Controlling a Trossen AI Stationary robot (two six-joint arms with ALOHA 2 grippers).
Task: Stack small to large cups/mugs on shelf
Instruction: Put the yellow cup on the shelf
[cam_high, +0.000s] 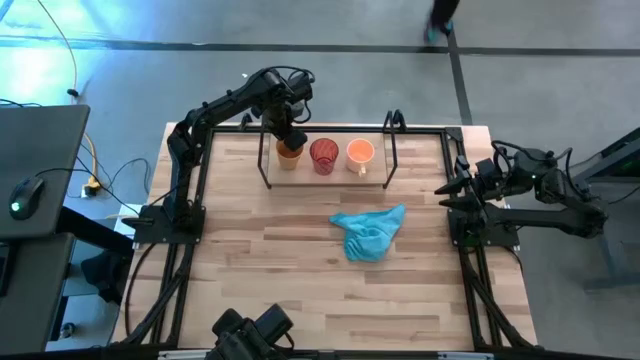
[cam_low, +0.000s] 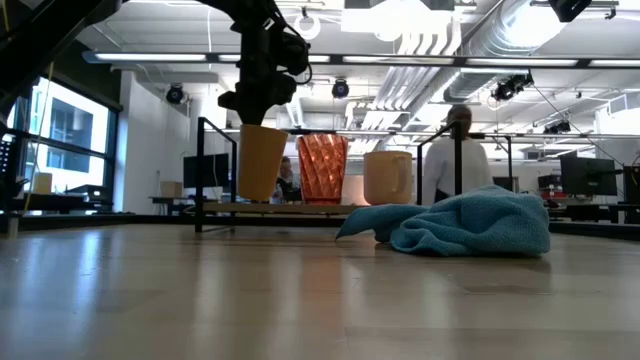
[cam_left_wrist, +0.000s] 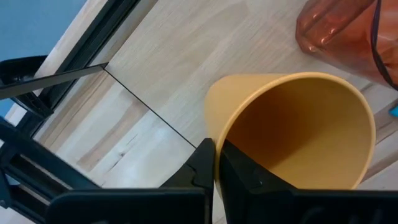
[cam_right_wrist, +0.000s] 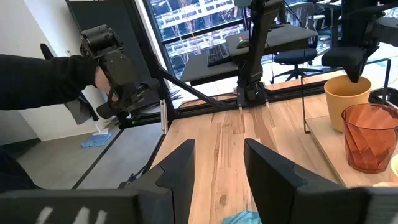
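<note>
three cups on shelf (cam_high: 372, 180); left tool (cam_high: 289, 138) grips yellow-orange cup (cam_high: 289, 155) rim; right tool (cam_right_wrist: 217, 163) part open, at table (cam_high: 300, 290) edge.

No readable text, label, brand, number or sign is showing in any of the views

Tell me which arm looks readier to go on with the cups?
The left. Its end effector is already clamped on the yellow-orange cup's rim at the shelf, beside the red ribbed cup. The right end effector waits open at the table's edge.
</note>
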